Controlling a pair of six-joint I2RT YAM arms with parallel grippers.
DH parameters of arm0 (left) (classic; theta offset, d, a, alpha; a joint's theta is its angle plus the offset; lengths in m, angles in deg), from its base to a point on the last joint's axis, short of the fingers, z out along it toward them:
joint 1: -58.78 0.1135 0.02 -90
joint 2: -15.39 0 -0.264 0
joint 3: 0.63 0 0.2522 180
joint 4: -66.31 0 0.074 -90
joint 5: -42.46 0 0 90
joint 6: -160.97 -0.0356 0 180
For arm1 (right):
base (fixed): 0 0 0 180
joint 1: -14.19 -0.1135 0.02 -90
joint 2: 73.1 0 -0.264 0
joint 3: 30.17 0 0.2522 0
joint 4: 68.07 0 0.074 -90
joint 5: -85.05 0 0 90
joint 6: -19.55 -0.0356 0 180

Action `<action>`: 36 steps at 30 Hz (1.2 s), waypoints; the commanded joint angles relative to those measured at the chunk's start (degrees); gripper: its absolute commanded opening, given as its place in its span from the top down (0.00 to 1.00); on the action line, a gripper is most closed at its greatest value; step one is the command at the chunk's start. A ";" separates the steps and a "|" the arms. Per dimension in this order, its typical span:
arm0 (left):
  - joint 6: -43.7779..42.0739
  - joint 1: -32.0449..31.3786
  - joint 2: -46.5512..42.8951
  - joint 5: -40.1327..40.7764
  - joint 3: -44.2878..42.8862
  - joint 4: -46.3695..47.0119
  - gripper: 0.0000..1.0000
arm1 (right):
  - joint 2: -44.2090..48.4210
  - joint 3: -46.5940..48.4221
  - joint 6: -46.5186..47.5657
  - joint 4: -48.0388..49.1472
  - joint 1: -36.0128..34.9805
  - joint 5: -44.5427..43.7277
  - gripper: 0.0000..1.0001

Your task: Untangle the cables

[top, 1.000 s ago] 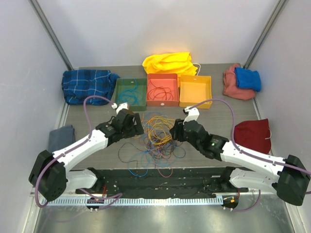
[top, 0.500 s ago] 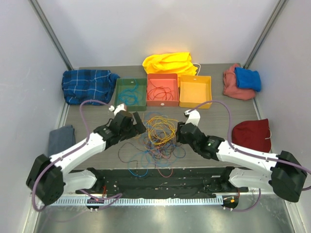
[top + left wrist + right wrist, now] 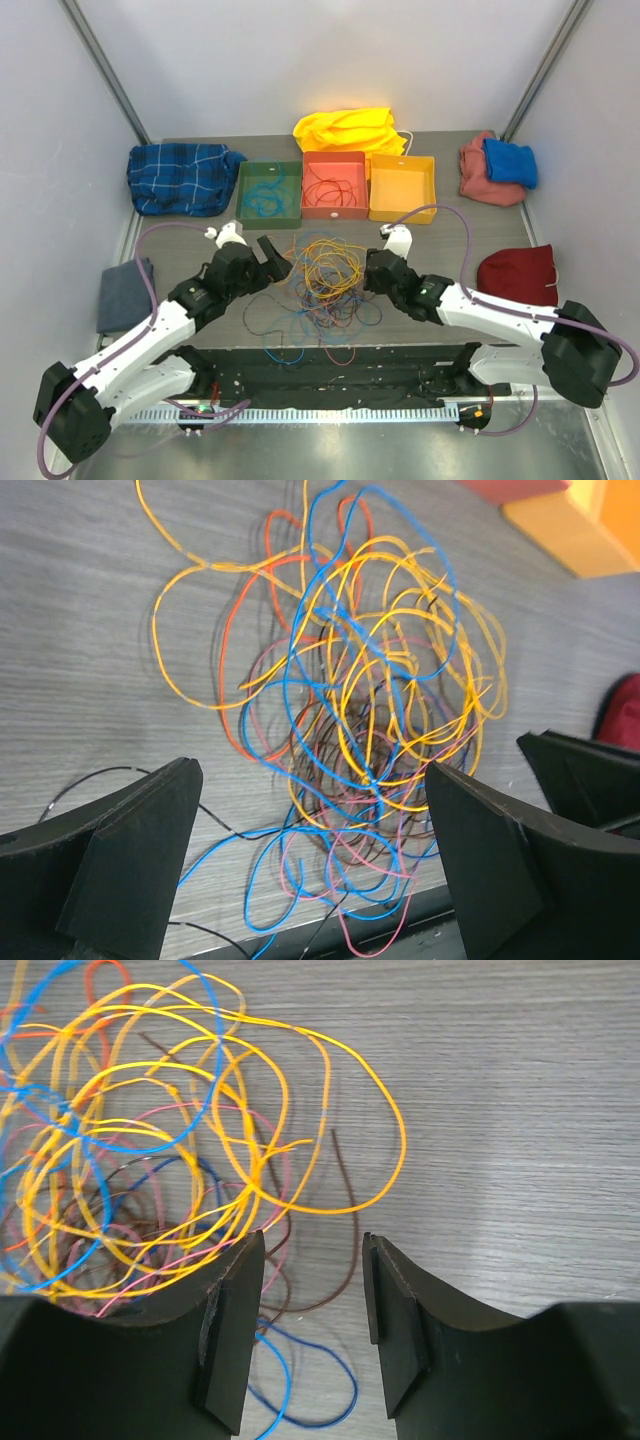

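Top external view: the tangled cables [image 3: 325,280] lay mid-frame on the tabletop [image 3: 450,240], between the left gripper [image 3: 310,775], its jaws spread wide, and the right gripper [image 3: 313,1250], its jaws narrowly parted; neither held anything.

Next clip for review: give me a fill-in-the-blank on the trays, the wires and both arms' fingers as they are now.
1. The cable coiled in the green rectangular tray is ____.
2. In the top view, the red square tray stands directly ____ of the green one.
3. The left gripper and the right gripper both have their fingers ____, holding nothing.
4. The tangled pile of thin coloured cables lies on the grey wood-grain table ____ the two grippers.

Missing words: blue; right; open; between.
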 commanded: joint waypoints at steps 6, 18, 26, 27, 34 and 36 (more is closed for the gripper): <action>0.79 0.32 2.10 -3.42 1.51 4.79 0.00 | -7.10 5.06 -0.77 6.57 5.62 0.17 0.48; 1.75 0.24 1.49 -6.68 3.53 5.32 0.03 | -15.64 6.65 0.28 14.83 11.61 3.87 0.54; 1.93 0.23 2.71 -6.59 3.53 5.93 0.04 | -12.47 5.42 -0.07 14.92 11.61 2.29 0.54; 2.02 0.32 2.98 -6.76 3.44 6.20 0.04 | -12.47 5.42 0.28 15.01 11.52 2.55 0.54; 2.28 0.23 4.92 -7.47 3.26 7.08 0.04 | -18.43 6.82 1.16 16.50 11.52 6.68 0.56; 2.28 0.23 4.92 -7.47 3.26 7.08 0.05 | -20.11 7.79 1.07 16.16 11.70 6.77 0.60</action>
